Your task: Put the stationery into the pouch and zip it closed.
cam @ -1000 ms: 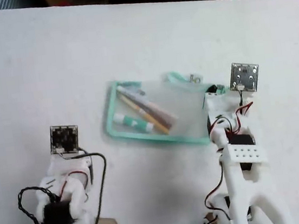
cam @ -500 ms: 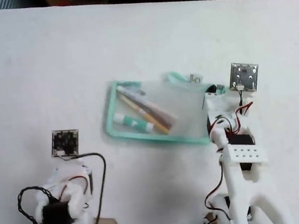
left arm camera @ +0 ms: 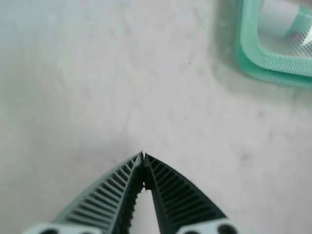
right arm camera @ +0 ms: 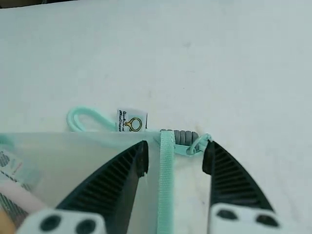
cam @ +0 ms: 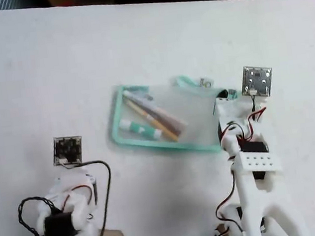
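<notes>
Pouch [cam: 194, 116] zipper end [right arm camera: 185, 138] inside released right tool [right arm camera: 174, 148]; left tool [left arm camera: 144, 158] clenched empty, well apart

Stationery [cam: 149, 119] lies inside the flat mint-edged pouch [cam: 196, 116].

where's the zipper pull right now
In the right wrist view, the zipper pull sits at the pouch's end nearest the right arm, inside the open right gripper.

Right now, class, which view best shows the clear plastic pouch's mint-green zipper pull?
Right wrist view: the mint-green zipper pull sits large inside the open right gripper. High view shows it tiny beside that arm; left wrist view catches the pouch corner.
</notes>
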